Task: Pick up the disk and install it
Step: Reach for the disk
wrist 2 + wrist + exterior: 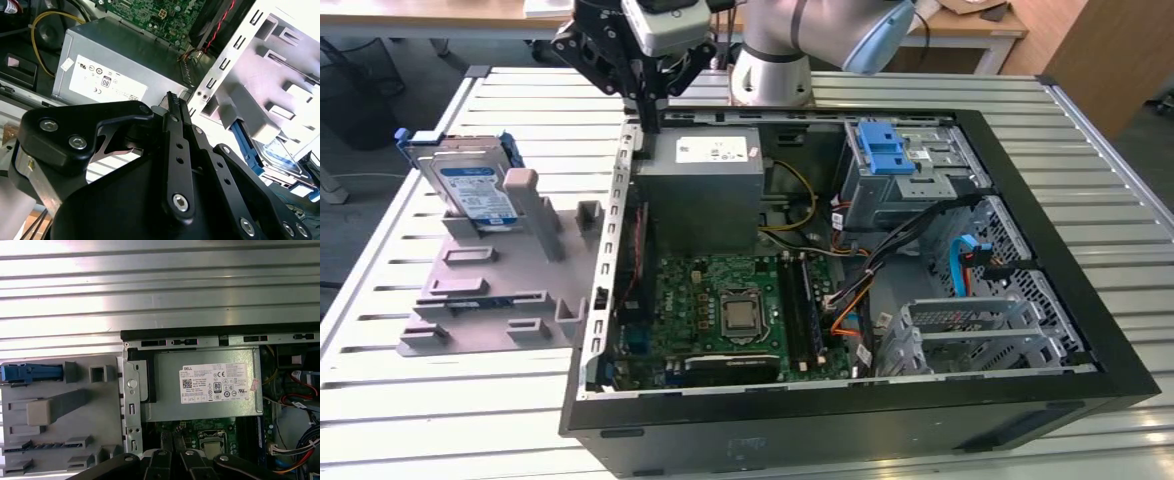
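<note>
The disk (471,185), a silver drive with a white-and-blue label in a blue carrier, stands on edge in a grey holder (494,275) on the table, at the exterior view's left of the open computer case. My gripper (648,112) hangs over the case's back left corner, above the wall beside the power supply, well apart from the disk. Its black fingers meet at the tip with nothing between them in the second wrist view (171,97). That view also shows the disk (282,152) leaning in the holder. In the first wrist view the disk (31,373) is seen edge-on.
The open case (1067,300) holds a grey power supply (707,175), a green motherboard (734,305), loose cables and a blue-latched drive cage (897,160). Another metal cage (974,330) sits at the front right. The slatted metal table (454,420) surrounds it.
</note>
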Controlling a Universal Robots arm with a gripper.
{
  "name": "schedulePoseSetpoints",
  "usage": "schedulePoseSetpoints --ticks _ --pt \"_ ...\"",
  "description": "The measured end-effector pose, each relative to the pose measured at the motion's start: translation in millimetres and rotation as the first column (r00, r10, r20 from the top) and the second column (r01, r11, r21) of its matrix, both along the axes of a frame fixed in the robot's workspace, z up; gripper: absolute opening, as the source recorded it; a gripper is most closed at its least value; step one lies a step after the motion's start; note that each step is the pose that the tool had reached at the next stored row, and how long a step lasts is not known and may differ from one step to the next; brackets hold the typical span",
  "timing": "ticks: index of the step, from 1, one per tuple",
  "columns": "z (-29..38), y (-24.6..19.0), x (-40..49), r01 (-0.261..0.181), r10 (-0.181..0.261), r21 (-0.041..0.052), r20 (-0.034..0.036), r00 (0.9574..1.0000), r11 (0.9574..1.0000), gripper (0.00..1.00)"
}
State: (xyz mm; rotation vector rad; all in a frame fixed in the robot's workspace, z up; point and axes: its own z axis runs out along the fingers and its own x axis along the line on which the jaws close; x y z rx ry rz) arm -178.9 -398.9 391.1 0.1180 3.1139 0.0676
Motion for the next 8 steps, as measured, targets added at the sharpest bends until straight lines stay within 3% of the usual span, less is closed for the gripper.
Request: schedulePoseSetpoints --ticks 8 --pt "-0.3 0.0 -4.6 0.0 0.0 0.0 -0.0001 1.0 1.0 0.15"
